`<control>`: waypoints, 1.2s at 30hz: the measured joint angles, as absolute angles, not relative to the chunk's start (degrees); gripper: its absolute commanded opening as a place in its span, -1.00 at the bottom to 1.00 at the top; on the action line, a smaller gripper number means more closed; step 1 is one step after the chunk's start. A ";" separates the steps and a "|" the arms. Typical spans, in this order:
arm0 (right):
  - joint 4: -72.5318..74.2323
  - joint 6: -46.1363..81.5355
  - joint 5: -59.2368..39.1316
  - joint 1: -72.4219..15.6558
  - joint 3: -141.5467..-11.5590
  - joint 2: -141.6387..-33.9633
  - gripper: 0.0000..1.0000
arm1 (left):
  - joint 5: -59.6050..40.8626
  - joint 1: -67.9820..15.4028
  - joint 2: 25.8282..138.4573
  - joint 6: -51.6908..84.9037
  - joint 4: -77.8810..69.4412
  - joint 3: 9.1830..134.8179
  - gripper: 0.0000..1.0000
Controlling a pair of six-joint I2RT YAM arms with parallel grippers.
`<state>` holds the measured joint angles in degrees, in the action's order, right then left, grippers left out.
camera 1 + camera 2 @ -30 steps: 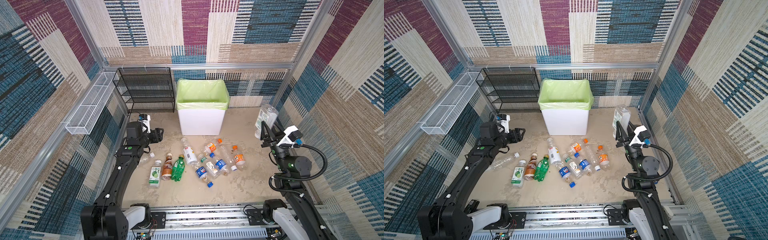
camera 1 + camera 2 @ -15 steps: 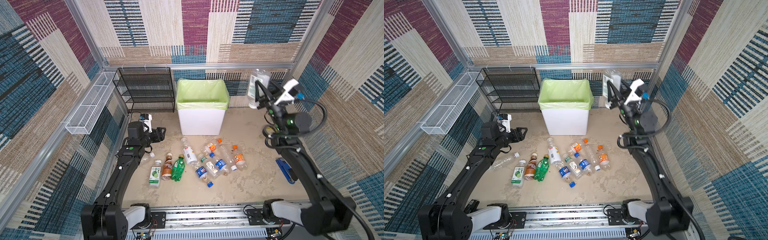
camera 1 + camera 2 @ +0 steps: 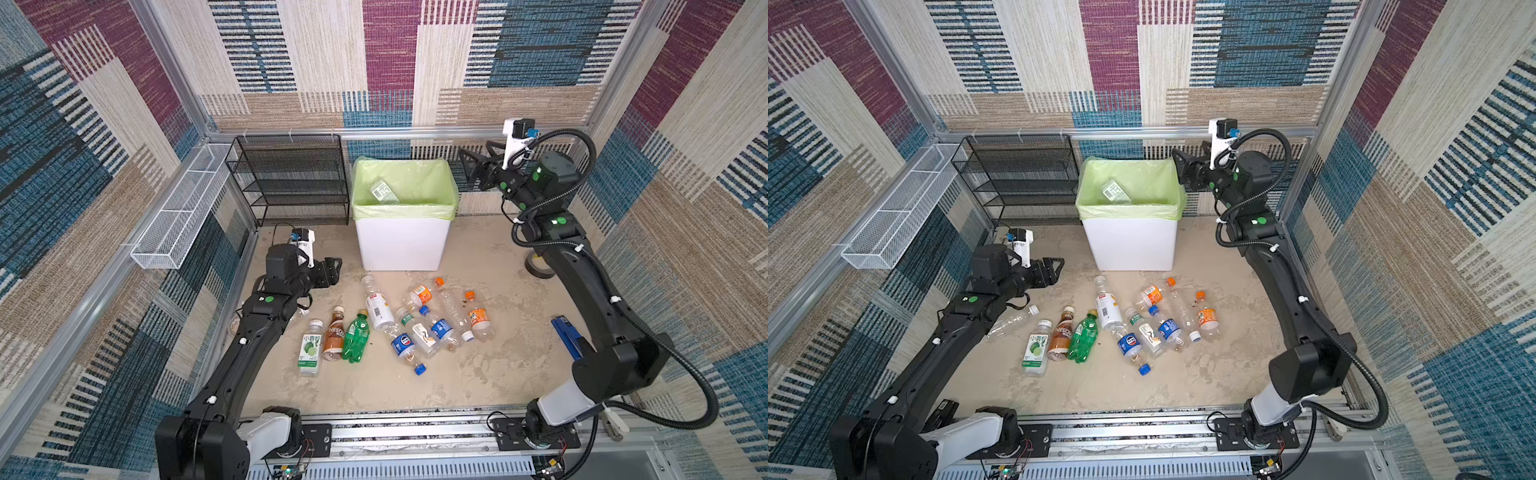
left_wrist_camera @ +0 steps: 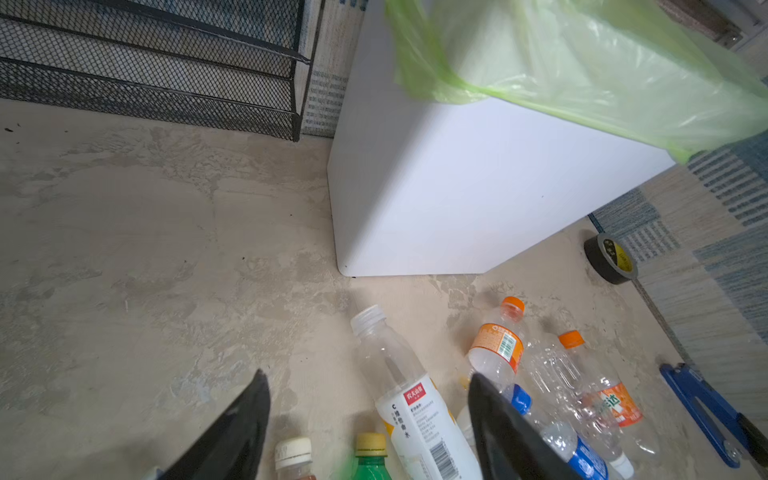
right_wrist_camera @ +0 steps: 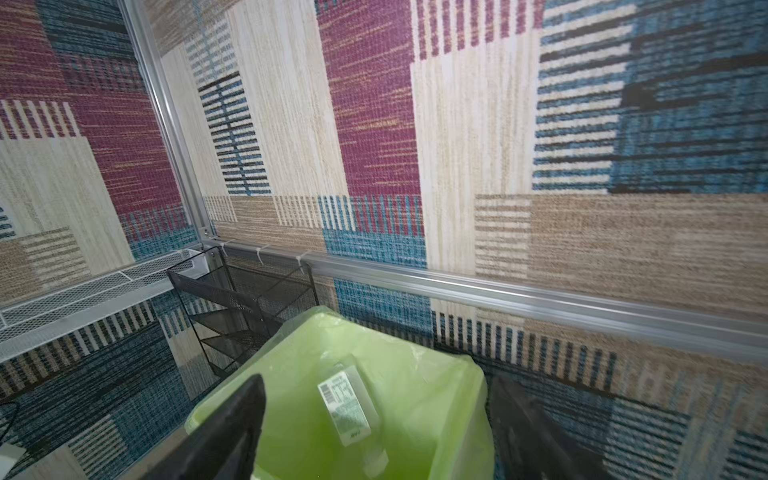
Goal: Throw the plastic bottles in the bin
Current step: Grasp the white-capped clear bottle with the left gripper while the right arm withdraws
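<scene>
The white bin (image 3: 401,245) (image 3: 1133,245) with its pale green liner stands at the back centre. A clear plastic bottle with a white label (image 3: 383,192) (image 3: 1116,191) (image 5: 347,405) is inside it, free of any grip. My right gripper (image 3: 473,166) (image 3: 1185,166) (image 5: 376,380) hangs open and empty just beyond the bin's right rim. Several plastic bottles lie on the floor in front, among them a green one (image 3: 356,336), a brown one (image 3: 334,338) and a white-labelled one (image 3: 378,307) (image 4: 415,407). My left gripper (image 3: 332,268) (image 3: 1054,266) (image 4: 368,374) is open above the floor, left of that bottle's cap.
A black mesh rack (image 3: 291,178) stands left of the bin, and a white wire basket (image 3: 178,224) hangs on the left wall. A black tape roll (image 3: 538,268) (image 4: 611,257) and a blue tool (image 3: 567,336) lie by the right arm. One clear bottle (image 3: 1011,322) lies beside the left arm.
My right arm swung the clear bottle up from the right wall to the bin and opened; the bottle is now inside the bin. My left gripper moved slightly right.
</scene>
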<state>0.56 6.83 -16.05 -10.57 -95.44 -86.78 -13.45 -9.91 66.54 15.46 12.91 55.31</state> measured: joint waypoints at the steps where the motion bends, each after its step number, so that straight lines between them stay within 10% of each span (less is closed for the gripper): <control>1: 1.17 7.03 -15.57 -9.67 -92.79 -84.73 0.74 | -12.84 -11.25 66.54 15.86 13.30 55.31 0.57; 16: 3.46 11.11 -4.43 -2.79 -49.63 -62.89 0.79 | -6.17 -24.71 76.14 31.64 15.40 53.19 0.67; 36: 4.91 13.45 -2.50 -1.39 -42.87 -61.54 0.78 | -9.23 -27.66 93.45 42.92 18.41 59.57 0.69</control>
<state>4.91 13.45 -2.50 -1.39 -42.87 -61.54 -9.23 -27.66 93.45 42.92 18.41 59.57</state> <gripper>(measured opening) 0.893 0.852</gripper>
